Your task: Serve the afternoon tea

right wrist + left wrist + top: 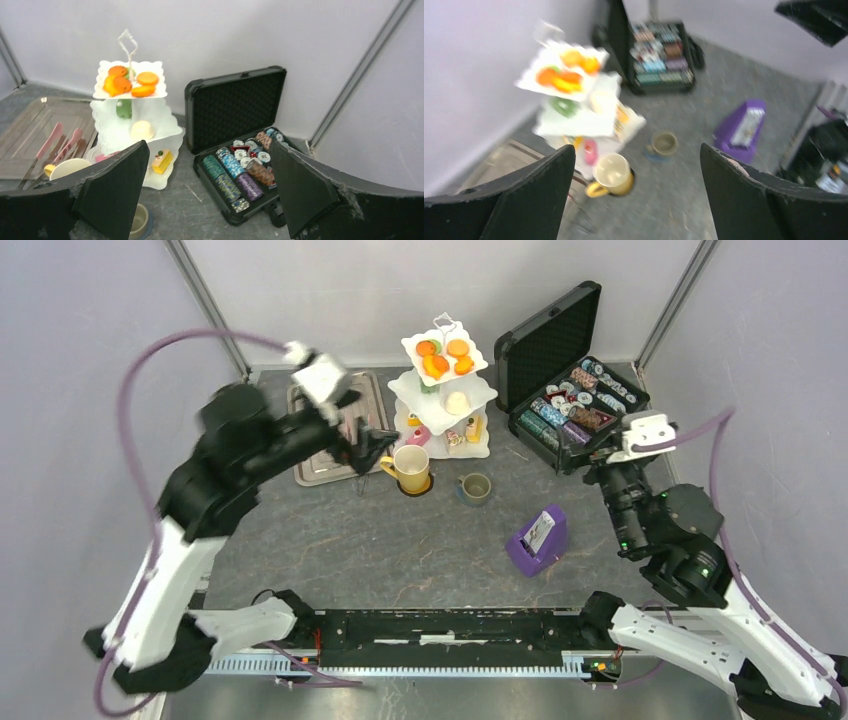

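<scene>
Table (400,540): grey, stone-patterned top, enclosed by pale walls.

Black case (560,360): hinged, lid upright with dimpled lining – rows of poker chips (580,400) in the base. It stands just right of the stand, in front of the right gripper (209,142). That gripper's jaws are spread wide, with nothing between them.

Three-tier stand (443,390): white, square, scalloped edges, wire loop handle on top. It stands at the back centre, between the case and the metal tray (315,468).

The tray is shallow, shiny and rectangular, and holds pink-handled utensils (60,142). The left arm covers part of it.

Left gripper (636,146): released and empty, just left of the yellow mug (410,468). Its wrist view is blurred.

Purple card holder (538,540): wedge-shaped, front right, well apart from the stand.

The mug is glossy with its handle to the left. It rests on a dark round coaster (420,490), just in front of the stand's bottom tier.

Olive cup (475,487): small and matte, on a bluish coaster (651,157), just right of the mug.

Pastries: orange pieces (443,355) on the top tier; a green piece (123,107) and a cream dome (457,402) on the middle tier; a pink piece (418,436) and a yellow layered slice (162,161) on the bottom tier.
</scene>
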